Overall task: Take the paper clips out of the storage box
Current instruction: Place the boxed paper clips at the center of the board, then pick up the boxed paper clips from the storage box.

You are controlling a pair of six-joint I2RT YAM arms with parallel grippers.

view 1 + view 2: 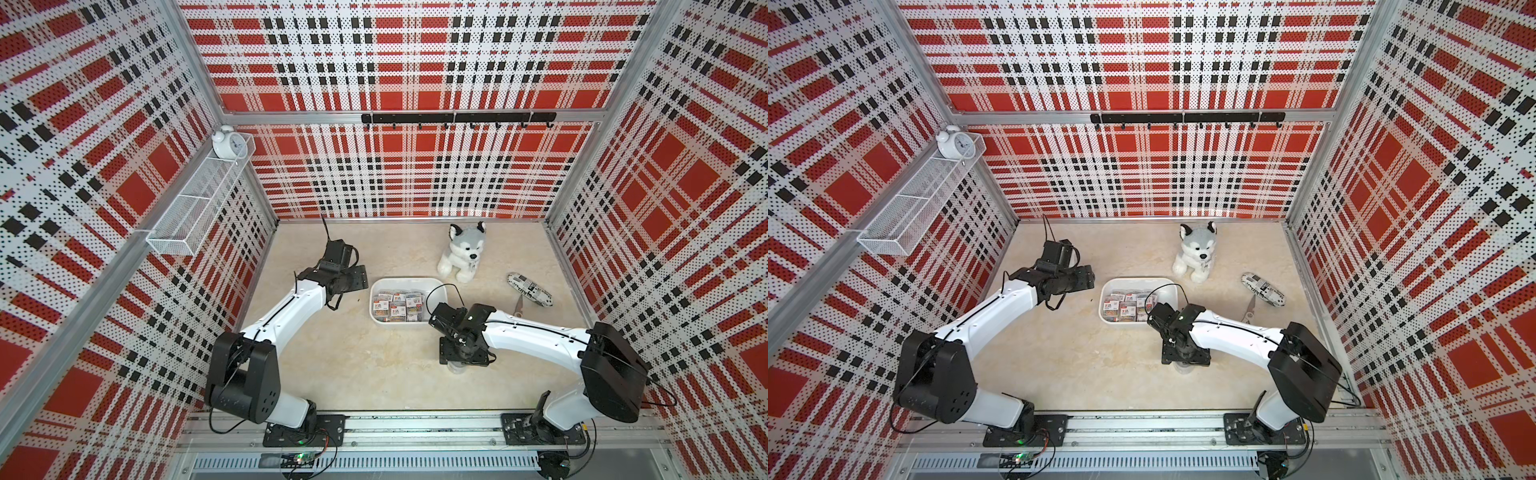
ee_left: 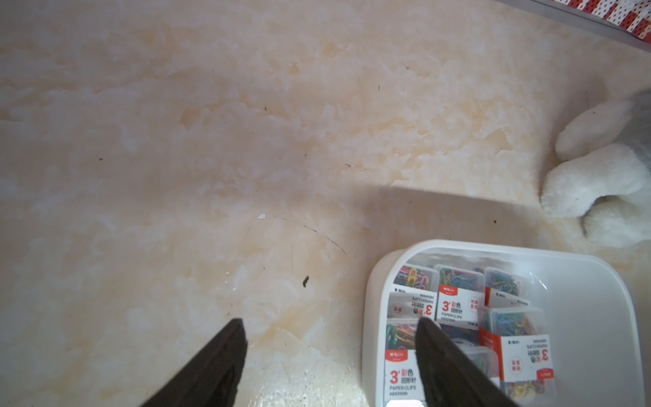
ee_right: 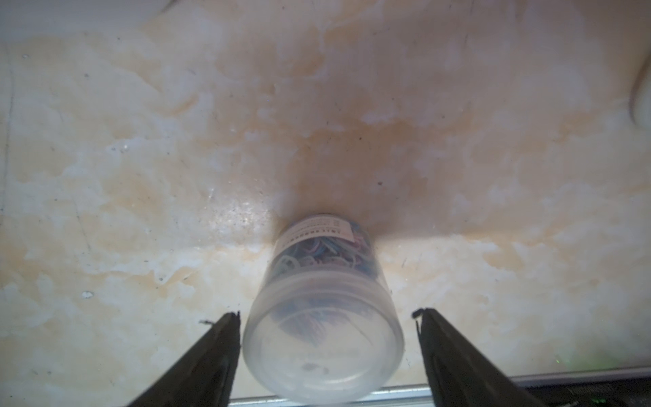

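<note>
Right gripper: fingers spread wide on both sides of the round tub. We see a clear gap on one side and a thin one on the other, so nothing is gripped. The tub stands upright on the table, lid end towards the camera, and it is outside the storage box, near its front corner.

Left gripper: fingers wide and empty, hovering over bare table just beside the box's rim.

The cases are all inside the box, packed edge to edge towards one end with one or two tilted on top. The other end of the box is bare. The plush dog sits just behind the box, not touching it.

Handling, our call:
- **Tub:** light, rigid and smooth-walled, and being round it can slip or roll. We'd pinch it across the body under the lid band.
- **Cases:** light, stiff clear plastic, slick and probably brittle at the hinges.
- **Where to grip:** they are packed tight, so we'd start with a tilted top case and take it across the short sides with a modest squeeze.
- **The box:** it looks light too and may slide when a case is lifted
</note>
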